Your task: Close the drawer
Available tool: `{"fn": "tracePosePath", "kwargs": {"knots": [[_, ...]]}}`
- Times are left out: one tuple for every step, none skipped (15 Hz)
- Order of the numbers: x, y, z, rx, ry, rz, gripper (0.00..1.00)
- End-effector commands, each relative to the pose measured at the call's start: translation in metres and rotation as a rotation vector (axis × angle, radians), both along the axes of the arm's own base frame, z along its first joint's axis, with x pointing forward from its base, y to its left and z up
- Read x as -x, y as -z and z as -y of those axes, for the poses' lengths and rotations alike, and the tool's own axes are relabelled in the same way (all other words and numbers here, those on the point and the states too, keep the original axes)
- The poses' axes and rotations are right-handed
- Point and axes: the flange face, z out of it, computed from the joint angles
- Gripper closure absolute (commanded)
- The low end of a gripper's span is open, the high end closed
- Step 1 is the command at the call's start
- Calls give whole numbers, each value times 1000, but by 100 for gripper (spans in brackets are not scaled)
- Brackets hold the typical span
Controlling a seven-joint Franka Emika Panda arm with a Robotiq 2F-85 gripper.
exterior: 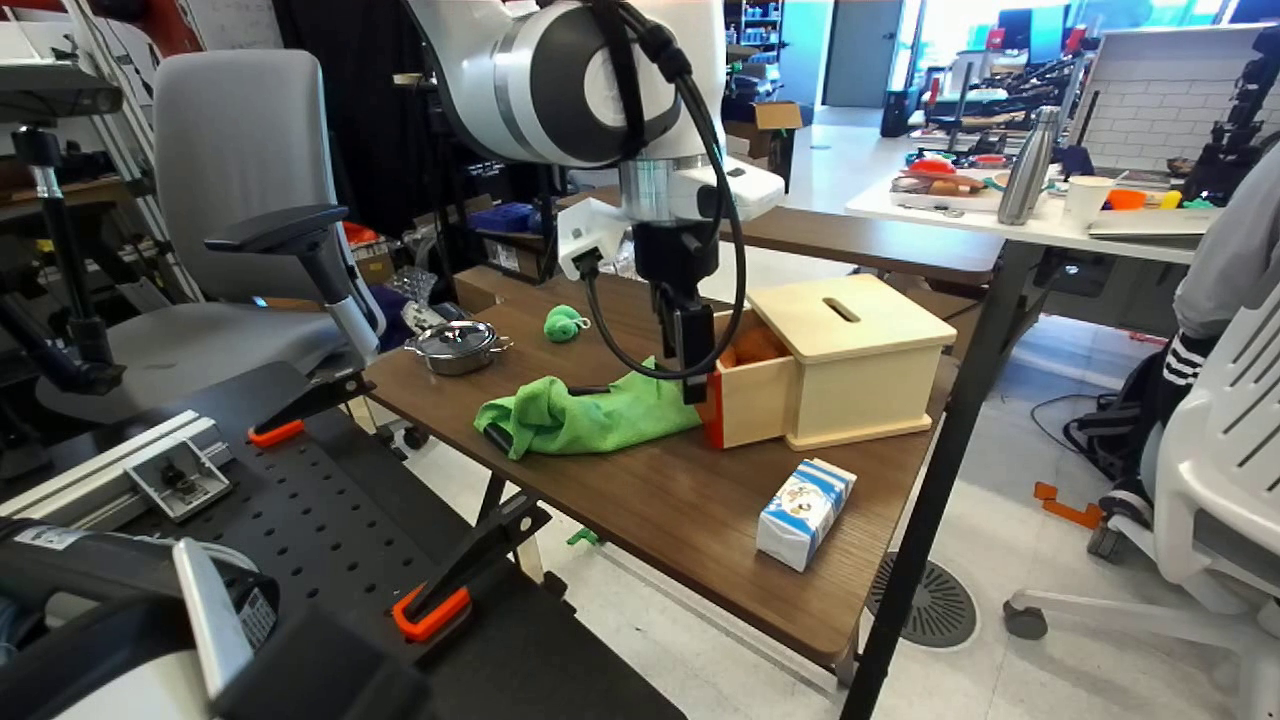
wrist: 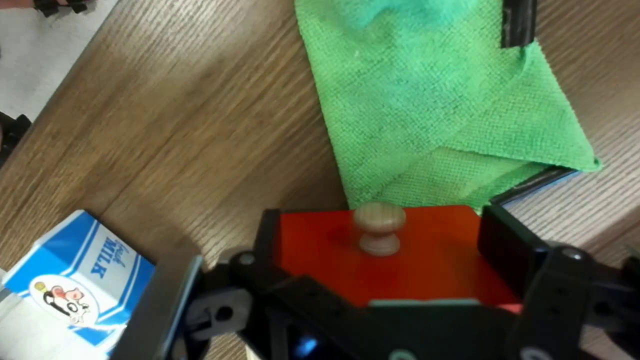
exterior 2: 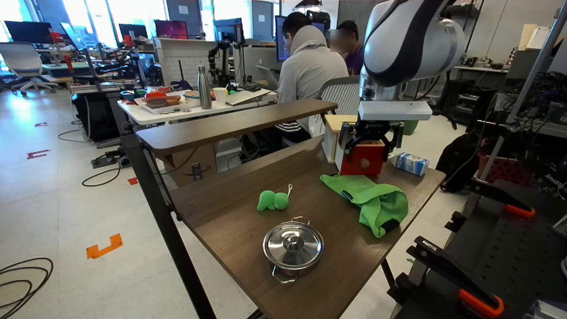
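Observation:
The drawer [exterior: 762, 402] juts partly out of the light wooden box [exterior: 862, 388], with something orange-brown inside. Its red-orange front [exterior 2: 354, 165] and round wooden knob [exterior 2: 364, 163] face outward in an exterior view. The front [wrist: 435, 260] and knob [wrist: 379, 227] also show in the wrist view. My gripper [exterior 2: 368, 151] is open, pointing down in front of the drawer; it also shows in an exterior view [exterior: 692, 372]. In the wrist view my gripper's fingers [wrist: 382, 220] stand wide apart on either side of the knob. I cannot tell whether they touch the front. The box is mostly hidden behind the gripper in an exterior view [exterior 2: 330, 138].
A green cloth [exterior: 610, 420] lies on the table right by the drawer front, also in the wrist view [wrist: 425, 110]. A blue-and-white milk carton [exterior: 806, 512] lies beside the drawer near the table edge. A lidded pot [exterior 2: 293, 248] and green toy [exterior 2: 272, 200] stand farther off.

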Motion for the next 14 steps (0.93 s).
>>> {"fn": "tracePosePath", "kwargs": {"knots": [[-18, 1, 7, 12, 32, 40, 0], [-21, -1, 9, 12, 39, 47, 0], [-25, -2, 12, 17, 47, 55, 0], [-28, -3, 15, 22, 54, 61, 0], [-30, -4, 19, 24, 62, 64, 0], [-32, -5, 24, 27, 72, 69, 0], [-33, -6, 28, 32, 81, 72, 0], [-35, -6, 32, 35, 90, 74, 0], [-36, -4, 38, 42, 100, 76, 0], [-37, -4, 42, 51, 110, 78, 0], [-38, -2, 47, 57, 119, 77, 0], [-38, -2, 51, 61, 130, 77, 0], [-39, -1, 54, 64, 140, 78, 0], [-39, 0, 57, 69, 148, 78, 0]]}}
